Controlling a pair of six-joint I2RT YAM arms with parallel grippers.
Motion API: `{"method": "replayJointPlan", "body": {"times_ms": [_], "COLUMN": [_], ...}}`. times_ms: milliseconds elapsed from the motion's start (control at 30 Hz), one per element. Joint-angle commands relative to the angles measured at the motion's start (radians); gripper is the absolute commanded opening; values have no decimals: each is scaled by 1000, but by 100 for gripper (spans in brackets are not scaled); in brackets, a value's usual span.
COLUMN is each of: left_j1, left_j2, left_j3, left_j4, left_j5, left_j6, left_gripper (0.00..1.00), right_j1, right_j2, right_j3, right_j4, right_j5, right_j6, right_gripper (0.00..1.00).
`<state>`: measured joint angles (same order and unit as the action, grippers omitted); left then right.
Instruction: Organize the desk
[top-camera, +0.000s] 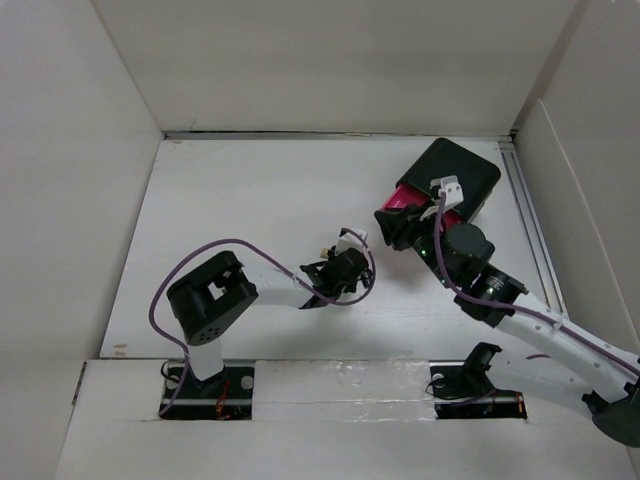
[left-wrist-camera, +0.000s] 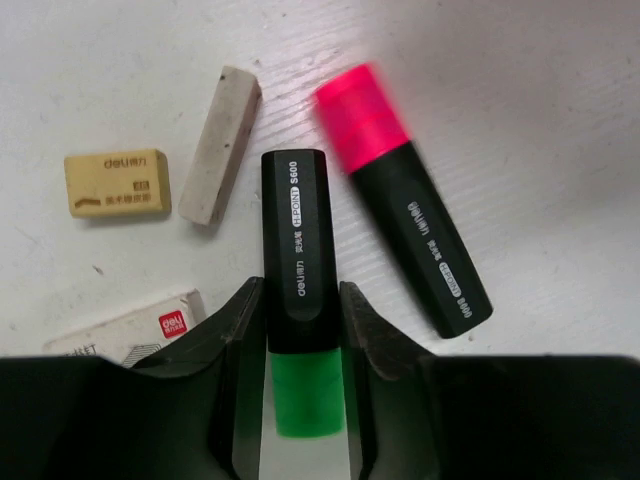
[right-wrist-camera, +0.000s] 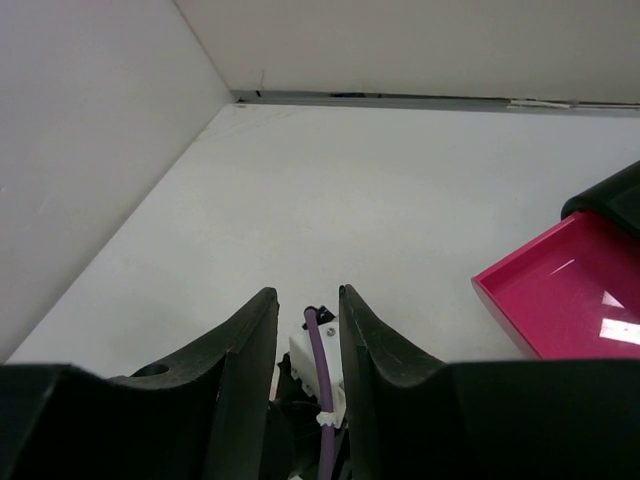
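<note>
White-walled counter (top-camera: 250, 200) spans the frame. My left fingers (left-wrist-camera: 240, 340) clamp the green highlighter (left-wrist-camera: 298, 260), lower centre (pink highlighter (left-wrist-camera: 405, 210) lies just right): I'd lift straight up. My right fingers (right-wrist-camera: 250, 350) stand slightly apart, empty, near the pink drawer (right-wrist-camera: 560, 290).

High behind, looking down on worktop (top-camera: 250, 200); left wrist close, straight down; right wrist low, facing 10 o'clock, sharing pink drawer (right-wrist-camera: 560, 290).
</note>
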<state>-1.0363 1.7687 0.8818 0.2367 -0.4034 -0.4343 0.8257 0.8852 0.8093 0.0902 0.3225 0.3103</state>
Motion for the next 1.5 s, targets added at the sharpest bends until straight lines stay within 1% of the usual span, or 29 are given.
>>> {"method": "replayJointPlan", "body": {"times_ms": [0, 33, 100, 200, 333, 400, 433, 533, 633, 667, 733, 867, 967, 1000, 1067, 1100, 1133, 1167, 1200, 1300, 1333, 1367, 1467], "left_j1": [4, 4, 4, 4, -5, -5, -5, -5, -5, -5, -5, -5, 4, 16, 16, 16, 16, 16, 16, 25, 25, 25, 25], "left_j2": [11, -8, -40, -103, -228, -282, -334, -418, -436, -420, -396, -309, -240, -204, -163, -138, -91, -71, -39, 14, 23, 40, 61], "left_j3": [9, 6, -17, -18, -18, -18, -15, 2, 54, 115, 132, 270, 342, 365, 436, 466, 495, 560, 586, 655, 669, 693, 700], "left_j4": [-10, -13, -16, -59, -118, -132, -132, -103, -60, -31, -16, 19, 61, 64, 66, 56, 34, -14, -28, -62, -71, -73, -53], "left_j5": [-8, -23, -32, -40, -95, -94, -91, -66, -16, 6, 24, 69, 121, 138, 159, 170, 184, 190, 198, 209, 192, 167, 140], "left_j6": [-26, -27, -32, -32, -40, -40, -37, -11, 26, 64, 75, 127, 137, 149, 178, 199, 201, 197, 192, 160, 134, 105, 74], "left_gripper": [18, 13, 9, 7, 3, 3, 3, 3, 3, 3, 3, 3, 3, 3, 3, 3, 3, 3, 3, 3, 3, 3, 3], "right_j1": [-3, -3, -3, -3, -3, -3, -3, -3, -13, -13, -13, -13, -13, -13, -13, -13, -13, -13, -13, -13, -13, -13, -13], "right_j2": [-19, -20, -18, -19, -25, -29, -31, -51, -74, -86, -107, -173, -224, -235, -262, -270, -275, -284, -285, -281, -279, -276, -276], "right_j3": [-2, -2, -4, -2, -5, -7, -7, -16, -27, -35, -45, -76, -102, -110, -127, -131, -136, -140, -140, -144, -144, -142, -144], "right_j4": [49, 48, 48, 49, 48, 48, 46, 45, 48, 48, 48, 49, 52, 57, 65, 66, 69, 69, 71, 72, 71, 71, 72], "right_j5": [23, 30, 32, 38, 50, 62, 81, 102, 127, 142, 154, 217, 240, 248, 273, 277, 280, 279, 279, 291, 286, 280, 291], "right_j6": [-2, 0, -2, -2, -4, -4, -4, 0, 4, 10, 18, 32, 47, 49, 56, 58, 62, 62, 62, 69, 72, 70, 73], "right_gripper": [37, 37, 37, 37, 37, 37, 37, 36, 35, 33, 32, 32, 32, 27, 21, 12, 9, 7, 6, 6, 7, 10, 11]}}
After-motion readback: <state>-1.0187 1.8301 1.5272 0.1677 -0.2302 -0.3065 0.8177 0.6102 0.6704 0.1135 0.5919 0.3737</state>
